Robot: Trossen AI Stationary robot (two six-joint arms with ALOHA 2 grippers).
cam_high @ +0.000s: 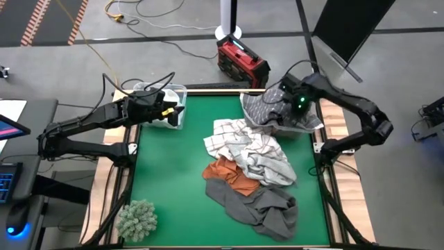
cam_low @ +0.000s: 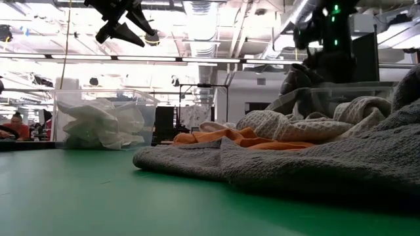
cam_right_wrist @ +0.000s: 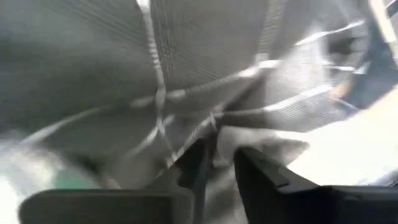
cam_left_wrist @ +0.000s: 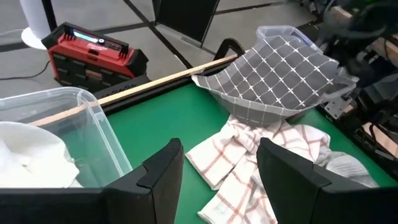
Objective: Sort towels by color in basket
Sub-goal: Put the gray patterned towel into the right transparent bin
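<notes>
The right gripper (cam_high: 277,111), upper right, has its fingers slightly apart around the grey checked towel (cam_high: 267,107) draped over the right bin (cam_high: 316,125). The left gripper (cam_high: 170,110) hangs open over the left bin (cam_high: 179,90) holding white towels (cam_left_wrist: 31,158). A pile (cam_high: 250,173) at centre remains unsorted.

The right pincer (cam_right_wrist: 214,163) is seen only as a blur against the dark grey checked towel (cam_right_wrist: 186,68), so it cannot be told if the cloth is gripped. The bin under that towel (cam_high: 305,123) is mostly covered. In the low view, the left pincer (cam_low: 125,29) is cut off by the top edge. The grey towel (cam_low: 315,164) is blurred there and cut off at the right edge. The white towels (cam_left_wrist: 31,158) are cut off in the left wrist view.
</notes>
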